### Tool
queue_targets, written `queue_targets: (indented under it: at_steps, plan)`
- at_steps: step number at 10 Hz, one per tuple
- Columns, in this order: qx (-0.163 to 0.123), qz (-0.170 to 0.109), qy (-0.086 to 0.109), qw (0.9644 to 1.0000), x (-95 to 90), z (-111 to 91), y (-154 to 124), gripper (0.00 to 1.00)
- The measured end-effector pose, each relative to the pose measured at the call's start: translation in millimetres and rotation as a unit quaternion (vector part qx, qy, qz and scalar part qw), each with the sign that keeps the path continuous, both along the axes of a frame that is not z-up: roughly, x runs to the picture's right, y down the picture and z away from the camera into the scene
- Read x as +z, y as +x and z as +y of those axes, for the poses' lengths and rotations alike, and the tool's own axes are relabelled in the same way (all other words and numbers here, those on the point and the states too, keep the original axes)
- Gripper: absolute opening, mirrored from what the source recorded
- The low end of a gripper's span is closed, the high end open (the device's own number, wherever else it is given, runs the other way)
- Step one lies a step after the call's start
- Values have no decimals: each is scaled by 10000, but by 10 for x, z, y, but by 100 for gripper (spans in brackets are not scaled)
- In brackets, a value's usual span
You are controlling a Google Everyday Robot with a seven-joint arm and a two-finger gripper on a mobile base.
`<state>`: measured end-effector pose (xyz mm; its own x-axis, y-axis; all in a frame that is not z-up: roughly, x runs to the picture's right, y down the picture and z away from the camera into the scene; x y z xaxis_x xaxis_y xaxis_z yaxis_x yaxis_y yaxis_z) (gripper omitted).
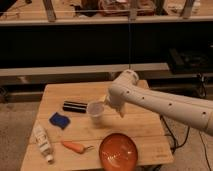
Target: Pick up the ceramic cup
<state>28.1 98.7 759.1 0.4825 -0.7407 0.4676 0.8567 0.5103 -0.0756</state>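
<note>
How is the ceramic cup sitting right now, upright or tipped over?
Upright: the ceramic cup stands on the wooden table, round rim facing up. The gripper is close beside it.
</note>
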Motion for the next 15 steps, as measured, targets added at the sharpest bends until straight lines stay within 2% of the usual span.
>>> queue_targets:
  at_steps: [11,12,15]
  plan:
    - [-52,-77,-8,10000,209,174,-102,80]
    - [-57,-86,-10,9999,226,184,-112,78]
    - [-59,-101,-10,9999,276,214,-115,55]
